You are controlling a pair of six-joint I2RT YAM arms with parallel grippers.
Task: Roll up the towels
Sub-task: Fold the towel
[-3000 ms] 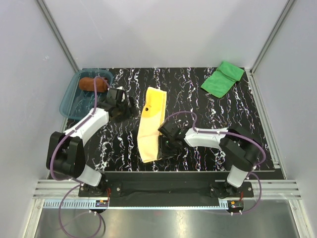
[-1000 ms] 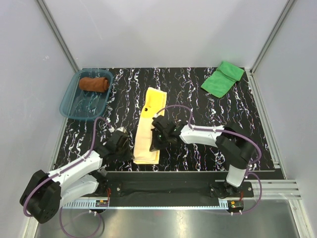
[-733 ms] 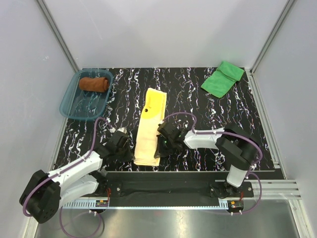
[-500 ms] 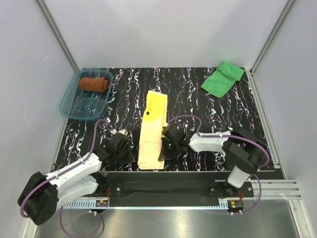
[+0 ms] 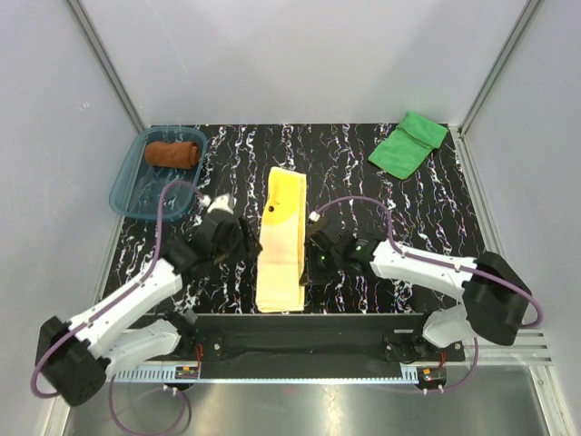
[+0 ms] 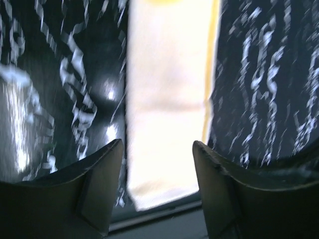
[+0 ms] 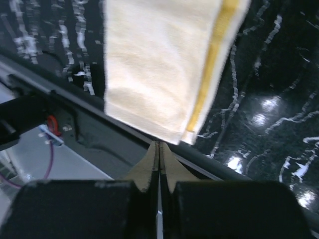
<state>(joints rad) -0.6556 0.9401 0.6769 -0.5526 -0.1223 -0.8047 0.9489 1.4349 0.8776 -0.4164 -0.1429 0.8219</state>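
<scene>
Pale yellow towel [image 5: 281, 238] now lies straightened lengthwise; left tool [image 6: 157, 149] at nine o'clock has just released, right tool [image 7: 159, 147] at three o'clock is clenched empty, so rolling can begin.

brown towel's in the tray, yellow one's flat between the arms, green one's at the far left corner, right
Not quite: the green towel lies at the far right corner, as the top view shows. The brown towel is in the tray and the yellow towel lies flat between the arms.
</scene>
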